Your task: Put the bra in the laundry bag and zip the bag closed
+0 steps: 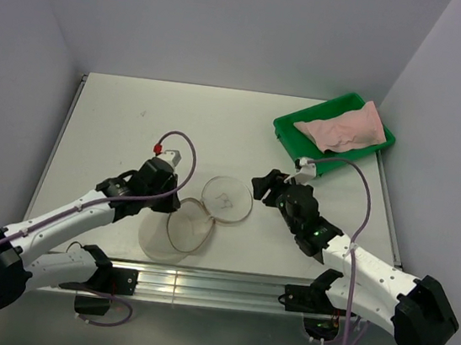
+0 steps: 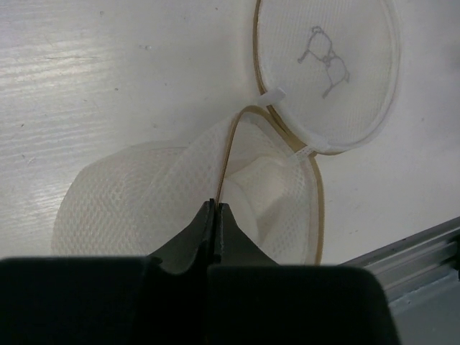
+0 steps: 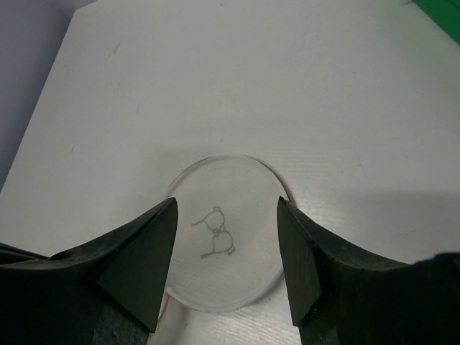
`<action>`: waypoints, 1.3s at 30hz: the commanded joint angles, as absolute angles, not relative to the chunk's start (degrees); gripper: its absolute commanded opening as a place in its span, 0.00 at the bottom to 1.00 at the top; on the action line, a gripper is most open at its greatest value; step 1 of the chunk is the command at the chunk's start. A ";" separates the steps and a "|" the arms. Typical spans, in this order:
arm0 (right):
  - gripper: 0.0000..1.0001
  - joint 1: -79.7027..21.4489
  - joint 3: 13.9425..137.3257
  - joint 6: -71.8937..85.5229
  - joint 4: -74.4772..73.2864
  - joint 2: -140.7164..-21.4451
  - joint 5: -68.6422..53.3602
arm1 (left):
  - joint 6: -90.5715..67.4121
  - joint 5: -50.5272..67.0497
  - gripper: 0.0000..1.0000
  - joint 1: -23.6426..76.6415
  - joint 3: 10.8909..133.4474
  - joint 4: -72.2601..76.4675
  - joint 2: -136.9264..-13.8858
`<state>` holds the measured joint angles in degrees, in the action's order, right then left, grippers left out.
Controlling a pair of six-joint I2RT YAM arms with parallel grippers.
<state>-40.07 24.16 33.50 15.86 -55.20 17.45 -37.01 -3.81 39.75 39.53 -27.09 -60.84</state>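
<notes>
1. The bag [image 1: 204,217] lies unzipped on the table [image 1: 126,125]. Its two round mesh halves are spread side by side and joined where they meet.
2. The bag's far half lies flat, with a small dark mark [image 2: 323,61] facing up. The near half bulges like a soft dome, and its tan rim [image 2: 233,140] is raised.
3. The left pincer [image 2: 215,208] is at the bag's left side, over the near half. In the left wrist view we see its fingers pressed together on that tan rim, which curves up and away from the tips.
4. The right pincer [image 3: 226,205] is just right of the bag and points at the marked half. Its fingers stand apart with nothing gripped. In the right wrist view we see the marked face in the gap between them, lying on the table beyond. The tips do not touch the mesh.
5. The bra [image 1: 342,129] lies well apart from the bag, beyond it and to the right. It is crumpled in a green tray [image 1: 290,142] and covers most of the tray.
6. Neither pincer touches the bra, and none of it is inside the bag.
</notes>
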 commanded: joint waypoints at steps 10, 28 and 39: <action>0.62 -39.81 21.37 35.41 18.98 -51.42 20.74 | -30.24 -11.06 0.00 40.87 51.65 -20.92 -72.76; 0.50 -29.01 40.31 16.18 3.88 -62.98 32.49 | -24.79 -18.55 0.78 41.66 61.96 -21.62 -72.53; 0.45 -15.38 64.56 5.64 -3.95 -91.36 30.76 | -20.04 -0.44 0.77 43.16 53.90 -25.22 -49.23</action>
